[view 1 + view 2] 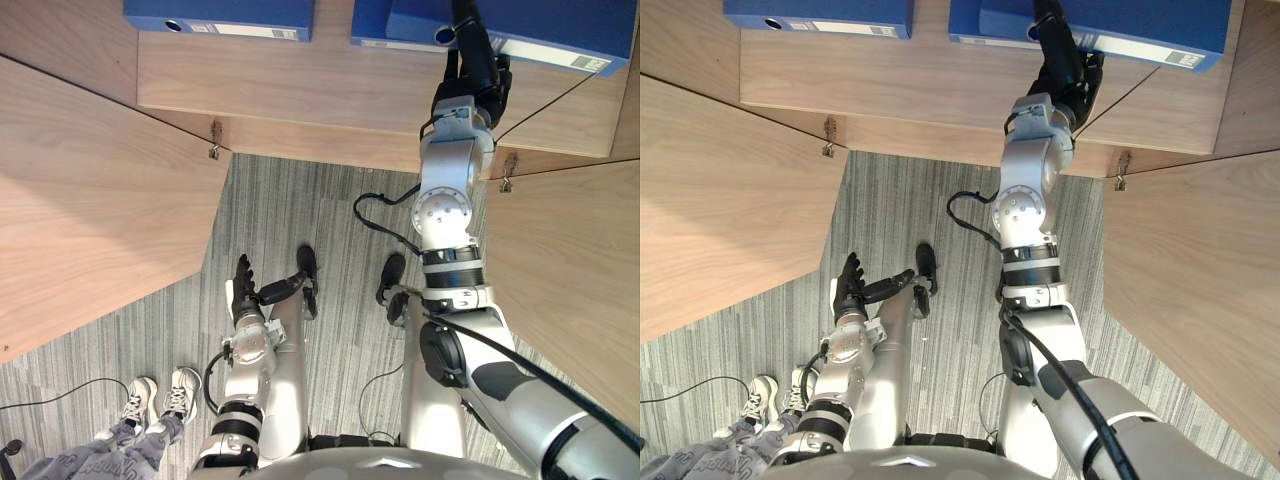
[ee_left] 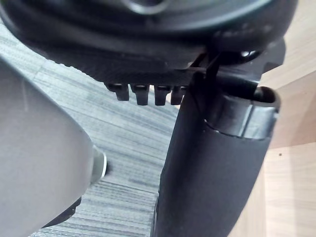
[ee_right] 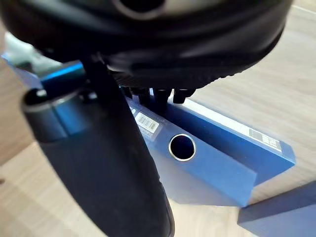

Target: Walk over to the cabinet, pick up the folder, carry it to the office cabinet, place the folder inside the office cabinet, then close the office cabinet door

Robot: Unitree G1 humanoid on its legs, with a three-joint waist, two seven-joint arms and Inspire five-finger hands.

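Right hand (image 1: 478, 72) on the blue ring-binder folder (image 1: 560, 25) inside the open wooden cabinet (image 1: 300, 90), grip can't be told; left hand (image 1: 243, 290) hangs relaxed, fingers straight.

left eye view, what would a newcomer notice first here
The right robot hand, stretched up onto a blue folder on the cabinet shelf at the top right. Next, a second blue folder at the top left, and the left robot hand hanging open over the striped carpet near a person's shoes.
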